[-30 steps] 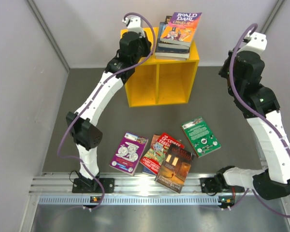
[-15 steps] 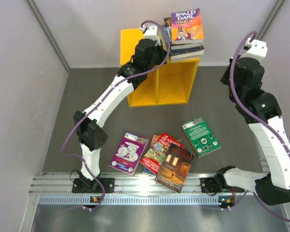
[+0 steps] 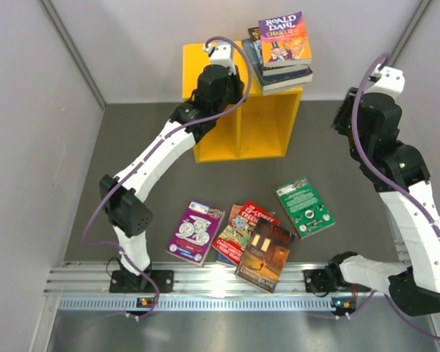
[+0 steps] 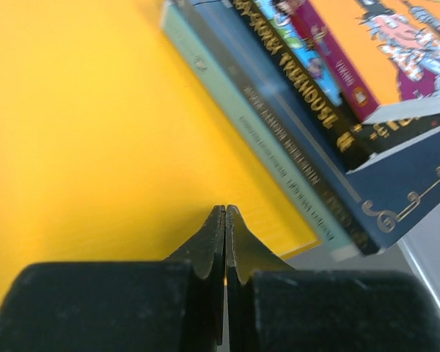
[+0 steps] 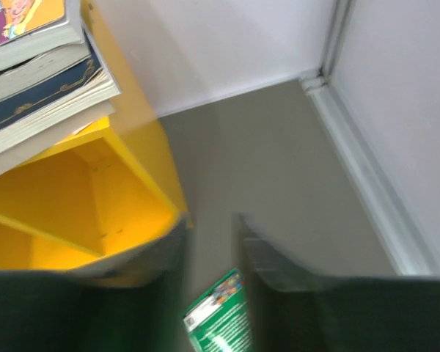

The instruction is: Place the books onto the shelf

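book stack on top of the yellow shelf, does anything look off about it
Yes. The stack of books sits askew at the right end of the shelf top: the books are fanned at different angles, and the lower ones jut out past the shelf's right edge, so it looks unsteady.

Robot lab test cell. Two arms (image 3: 158, 158) bolted to an aluminium rail (image 3: 81, 279) at the near edge of the counter (image 3: 337, 161), purple cables (image 3: 353, 121) looped along them. Plain pale partition walls (image 3: 29, 110) box in the dark grey mat surface on three sides. Staged props: a yellow shelf (image 3: 260, 128) and loose books (image 3: 304, 207), some stacked on top.
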Robot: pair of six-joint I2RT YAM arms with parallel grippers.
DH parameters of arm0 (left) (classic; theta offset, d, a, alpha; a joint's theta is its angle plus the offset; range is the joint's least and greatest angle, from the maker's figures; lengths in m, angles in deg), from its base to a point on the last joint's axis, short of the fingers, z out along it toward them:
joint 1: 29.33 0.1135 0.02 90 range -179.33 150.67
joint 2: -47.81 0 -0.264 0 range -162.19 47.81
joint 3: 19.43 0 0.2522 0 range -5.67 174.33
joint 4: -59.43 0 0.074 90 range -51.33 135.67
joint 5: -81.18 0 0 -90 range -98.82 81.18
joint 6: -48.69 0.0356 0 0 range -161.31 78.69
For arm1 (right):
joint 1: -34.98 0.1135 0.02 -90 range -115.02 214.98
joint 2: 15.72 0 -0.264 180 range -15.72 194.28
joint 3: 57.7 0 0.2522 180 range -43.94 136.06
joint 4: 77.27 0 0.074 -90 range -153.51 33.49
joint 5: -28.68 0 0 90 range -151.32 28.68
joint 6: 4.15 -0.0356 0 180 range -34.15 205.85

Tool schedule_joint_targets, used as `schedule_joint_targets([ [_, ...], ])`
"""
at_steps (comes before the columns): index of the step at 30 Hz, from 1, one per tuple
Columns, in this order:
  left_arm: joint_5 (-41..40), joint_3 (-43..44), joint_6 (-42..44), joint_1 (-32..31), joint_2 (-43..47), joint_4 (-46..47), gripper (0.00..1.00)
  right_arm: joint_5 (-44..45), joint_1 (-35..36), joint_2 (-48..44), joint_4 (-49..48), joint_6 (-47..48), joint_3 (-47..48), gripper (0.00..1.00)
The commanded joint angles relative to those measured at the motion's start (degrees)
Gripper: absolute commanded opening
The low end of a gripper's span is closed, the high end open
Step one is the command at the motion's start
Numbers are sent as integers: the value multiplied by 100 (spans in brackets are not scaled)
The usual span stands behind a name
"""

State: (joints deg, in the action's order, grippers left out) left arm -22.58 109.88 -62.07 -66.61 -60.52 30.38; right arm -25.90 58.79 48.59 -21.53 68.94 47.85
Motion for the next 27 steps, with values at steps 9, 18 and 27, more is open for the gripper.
schedule_joint_targets([
  [9, -585, -2067, -297, 71, 2728, -868, 22, -3118, -834, -181, 1199, -980, -1680, 100],
  [18, 3156, -3616, -535, -42, 3696, -2830, 82, -5247, -362, -585, 1445, -1604, -3148, 100],
  [27, 3811, -5867, -1220, -1298, 4233, -1978, 85, -4764, -325, -859, 1726, -1702, -3422, 100],
])
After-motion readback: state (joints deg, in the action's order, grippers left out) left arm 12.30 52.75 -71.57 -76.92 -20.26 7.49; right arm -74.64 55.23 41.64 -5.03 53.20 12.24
